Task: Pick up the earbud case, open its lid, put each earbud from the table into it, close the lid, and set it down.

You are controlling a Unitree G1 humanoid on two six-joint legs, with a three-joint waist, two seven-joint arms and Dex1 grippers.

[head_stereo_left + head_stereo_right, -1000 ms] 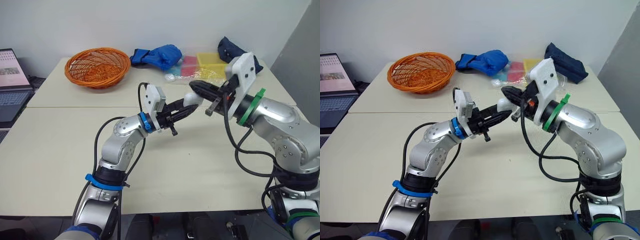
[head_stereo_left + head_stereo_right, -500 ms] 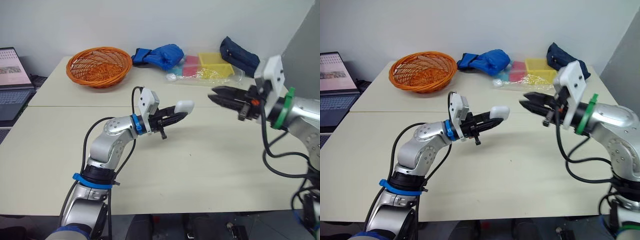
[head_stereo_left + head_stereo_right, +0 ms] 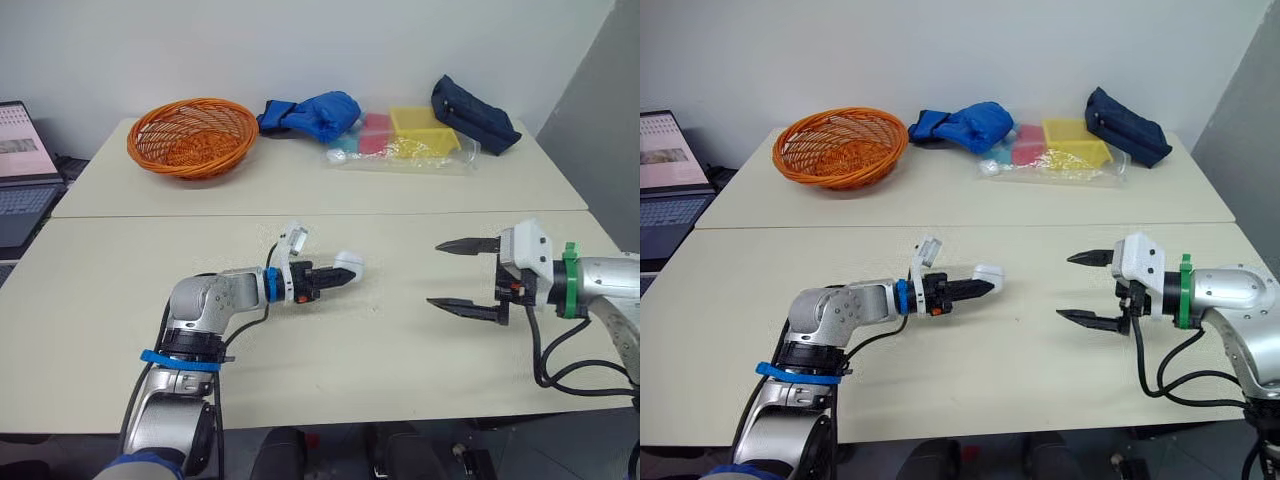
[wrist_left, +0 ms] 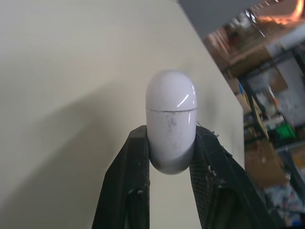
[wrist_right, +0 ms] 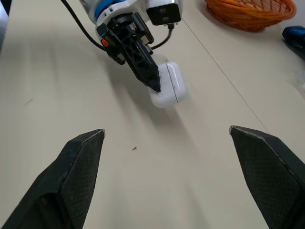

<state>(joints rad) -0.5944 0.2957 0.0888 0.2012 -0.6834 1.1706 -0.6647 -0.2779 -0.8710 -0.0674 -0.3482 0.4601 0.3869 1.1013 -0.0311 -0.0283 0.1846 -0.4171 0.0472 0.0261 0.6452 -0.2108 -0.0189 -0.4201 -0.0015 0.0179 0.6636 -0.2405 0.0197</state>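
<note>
Left wrist view: closed earbud case clamped in left claw, held above tabletop; right claw spread, empty; release seemingly pending

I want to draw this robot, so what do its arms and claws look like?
Both arms are shiny silver-grey with rounded joints and looping black cables. The left arm wears a blue ring near the wrist, the right arm a green ring. A white block sits at each wrist. The left claw and right claw each have two black, pointed fingers.
</note>
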